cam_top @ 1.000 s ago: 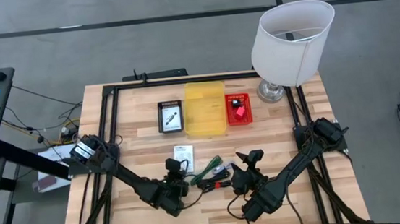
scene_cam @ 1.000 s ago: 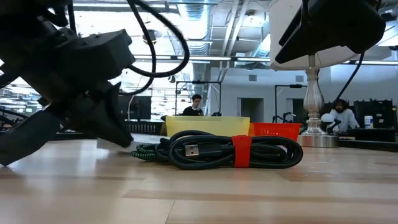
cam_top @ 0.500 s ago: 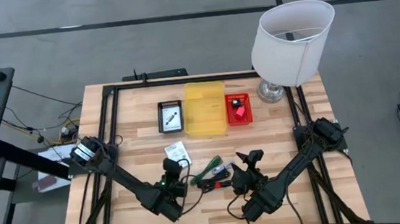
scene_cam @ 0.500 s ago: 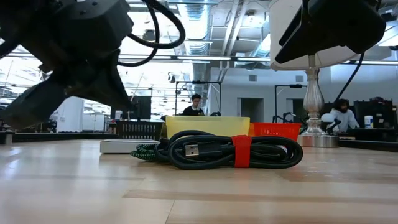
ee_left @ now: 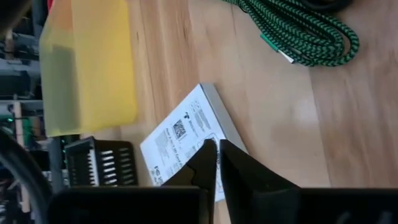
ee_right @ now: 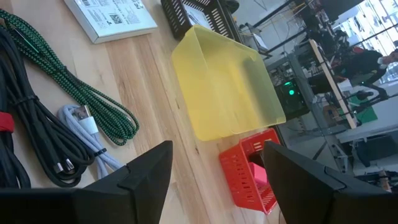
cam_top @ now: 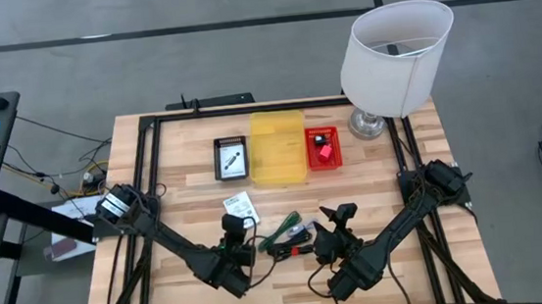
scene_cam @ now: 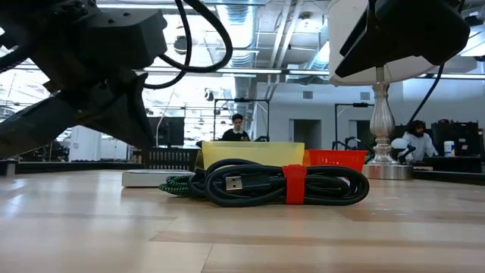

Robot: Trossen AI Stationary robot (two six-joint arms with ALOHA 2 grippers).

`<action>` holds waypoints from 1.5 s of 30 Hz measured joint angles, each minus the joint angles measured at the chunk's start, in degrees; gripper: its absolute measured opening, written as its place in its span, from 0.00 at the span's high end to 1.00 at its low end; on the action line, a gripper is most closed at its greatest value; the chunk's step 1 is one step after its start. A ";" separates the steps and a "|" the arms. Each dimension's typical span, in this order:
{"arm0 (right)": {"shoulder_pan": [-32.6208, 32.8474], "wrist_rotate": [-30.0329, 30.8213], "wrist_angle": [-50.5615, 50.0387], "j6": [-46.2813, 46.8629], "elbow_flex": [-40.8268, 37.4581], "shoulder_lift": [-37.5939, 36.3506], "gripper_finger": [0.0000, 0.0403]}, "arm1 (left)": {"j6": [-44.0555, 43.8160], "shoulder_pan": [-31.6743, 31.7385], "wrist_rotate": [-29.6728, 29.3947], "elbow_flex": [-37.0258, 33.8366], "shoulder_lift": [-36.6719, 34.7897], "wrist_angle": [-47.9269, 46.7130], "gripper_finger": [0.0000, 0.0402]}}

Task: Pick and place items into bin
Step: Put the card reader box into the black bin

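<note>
Counting across the worktop (cam_top: 381, 177): three bins in a row toward the far edge — a black bin (cam_top: 231, 158), a yellow bin (cam_top: 279, 148) in the middle, and a red bin (cam_top: 323, 148) holding a small red piece (cam_top: 322, 151). One white lamp (cam_top: 396, 54) stands at the far right corner.

Nearer the front edge lies one white labelled flat pack (cam_top: 241, 207), flat on the wood and outside every bin. Just beside it toward the right sits a tangle of cables: one green-and-black braided cable (ee_left: 298, 34), one pale grey cable (ee_right: 87, 134), and one black coiled cable (scene_cam: 284, 184) bound with a red strap (scene_cam: 294, 184).

Two arms are in view. The left gripper (ee_left: 216, 155) hangs just above the flat pack with its fingers (ee_left: 202, 163) pressed nearly together and nothing between them. The right gripper (ee_right: 214, 162) waits above the cable pile near the front edge, fingers spread wide and empty.

Beyond the table, two people (scene_cam: 239, 127) show in the room — one behind the yellow bin, one past the lamp base.
</note>
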 joint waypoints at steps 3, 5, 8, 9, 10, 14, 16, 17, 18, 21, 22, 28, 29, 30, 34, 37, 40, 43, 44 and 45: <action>0.00 0.01 0.04 0.00 0.00 0.00 0.39 | -1.21 0.03 0.57 0.00 -0.02 0.07 0.91; 0.00 -0.01 0.04 0.00 -0.01 0.00 0.39 | -2.28 0.02 1.34 0.00 -0.03 0.07 0.85; 0.02 -0.01 0.09 0.00 0.00 0.00 0.39 | -4.14 0.32 2.98 0.00 -0.06 0.04 0.76; 0.02 -0.01 0.11 0.00 0.00 0.00 0.39 | -4.82 0.55 3.63 -0.14 -0.09 0.07 0.73; 0.02 0.00 0.11 0.00 0.00 0.00 0.39 | -5.78 0.84 4.61 -0.35 -0.11 -0.04 0.70; 0.02 -0.01 0.17 -0.02 0.00 0.00 0.39 | -8.72 2.51 8.55 -0.50 0.12 -0.79 0.62; 0.02 -0.01 0.17 -0.01 0.00 0.00 0.39 | -10.74 3.62 10.25 -0.50 0.22 -1.40 0.59; 0.02 -0.01 0.17 -0.02 0.00 0.00 0.39 | -11.81 4.31 11.48 -0.50 0.22 -1.55 0.59; 0.03 -0.01 0.17 -0.02 0.00 0.00 0.39 | -12.71 5.07 12.63 -0.50 0.22 -1.66 0.58; 0.03 -0.01 0.18 -0.02 0.00 0.00 0.39 | -15.36 7.32 16.98 -0.63 0.22 -2.46 0.58; 0.02 -0.01 0.25 -0.14 0.00 0.00 0.39 | -16.15 8.07 18.15 -1.17 -0.01 -1.70 0.58; 0.04 -0.01 1.51 -1.45 -0.02 0.00 0.39 | -15.83 11.06 20.84 -8.58 -1.29 10.61 0.71; 0.04 -0.03 1.75 -1.89 -0.02 0.00 0.39 | -15.87 10.98 19.58 -9.60 -1.29 12.56 0.76; 0.04 -0.03 2.02 -2.30 -0.02 0.00 0.39 | -16.15 10.70 19.11 -10.05 -1.29 13.57 0.83; 0.04 -0.01 2.72 -2.93 -0.02 0.00 0.39 | -18.35 8.11 14.80 -10.64 -0.76 14.66 0.96; 0.04 -0.01 2.79 -3.04 -0.02 0.00 0.39 | -20.20 5.72 12.56 -11.05 -0.45 16.14 0.98; 0.04 -0.01 2.82 -3.04 -0.02 0.00 0.39 | -22.92 2.92 10.61 -11.10 -0.14 17.67 0.99; 0.04 -0.01 2.93 -3.04 -0.02 0.00 0.39 | -25.88 0.14 9.72 -10.70 -0.22 17.42 0.99; 0.04 0.00 2.99 -3.03 -0.02 0.00 0.39 | -26.52 -0.52 9.34 -10.10 -0.12 16.93 1.00; 0.04 0.01 3.02 -3.03 -0.02 0.00 0.39 | -27.24 -1.18 8.77 -9.35 -0.05 15.91 1.00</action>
